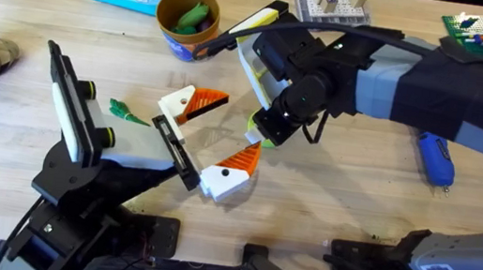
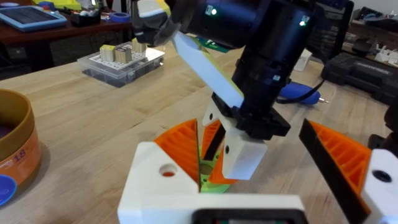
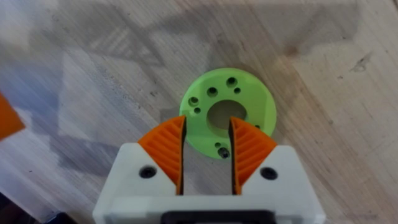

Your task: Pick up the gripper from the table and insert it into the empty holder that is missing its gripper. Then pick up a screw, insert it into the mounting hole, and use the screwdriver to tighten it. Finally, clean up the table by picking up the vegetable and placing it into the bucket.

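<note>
**Hovering over the part to grip: right fingers sit on the green disc**

Spanning the light wooden plank table [image 1: 326, 204], the right arm reaches to mid-table. The right gripper [image 3: 207, 124] has its orange pads a narrow gap apart, tips down on the lime-green round plastic disc [image 3: 249, 99], with no clear pinch. The left gripper [image 1: 235, 127] stands spread wide beside it.

The round orange-yellow bucket [image 1: 186, 21] stands near the far edge. The chunky blue screwdriver [image 1: 435, 158] lies toward the right edge.

Two white plastic gripper blocks with orange ribbed wedge tips [image 1: 191, 102] flank the short black holder bar [image 1: 177, 154]; I cannot tell whether either is loose.

The slim green toy pepper [image 1: 129, 113] lies left of them.

My advice: grip the disc. Rise straight up to clear the left fingers.
</note>
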You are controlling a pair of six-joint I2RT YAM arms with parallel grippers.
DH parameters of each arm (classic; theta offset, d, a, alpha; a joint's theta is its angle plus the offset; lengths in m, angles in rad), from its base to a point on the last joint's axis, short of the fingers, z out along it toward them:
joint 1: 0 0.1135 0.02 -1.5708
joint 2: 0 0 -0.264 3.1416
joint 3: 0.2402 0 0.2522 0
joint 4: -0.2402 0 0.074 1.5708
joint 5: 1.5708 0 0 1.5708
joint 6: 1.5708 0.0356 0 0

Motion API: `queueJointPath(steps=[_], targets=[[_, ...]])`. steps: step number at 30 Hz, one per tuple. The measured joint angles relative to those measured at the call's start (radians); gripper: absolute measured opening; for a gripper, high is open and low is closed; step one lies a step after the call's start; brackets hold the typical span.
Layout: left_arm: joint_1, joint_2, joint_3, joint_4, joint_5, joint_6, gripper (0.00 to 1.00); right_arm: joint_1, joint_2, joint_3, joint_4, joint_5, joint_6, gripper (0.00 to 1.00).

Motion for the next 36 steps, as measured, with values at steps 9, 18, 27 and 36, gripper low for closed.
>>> queueJointPath(steps=[9,18,27,36], targets=[[0.000,0.000,0.000,0.002,-0.002,-0.001,0.988,-0.009,0.000,0.001,-0.079,-0.004,-0.001,0.385],[0.000,0.000,0.000,0.002,-0.003,-0.003,0.987,-0.053,-0.107,0.003,-0.118,-0.008,0.001,0.385],[0.000,0.000,0.000,0.002,-0.003,-0.003,0.986,-0.052,0.004,0.005,-0.119,-0.008,0.001,0.385],[0.000,0.000,0.000,0.002,-0.003,-0.003,0.986,-0.052,0.017,0.009,-0.121,-0.007,0.000,0.373]])
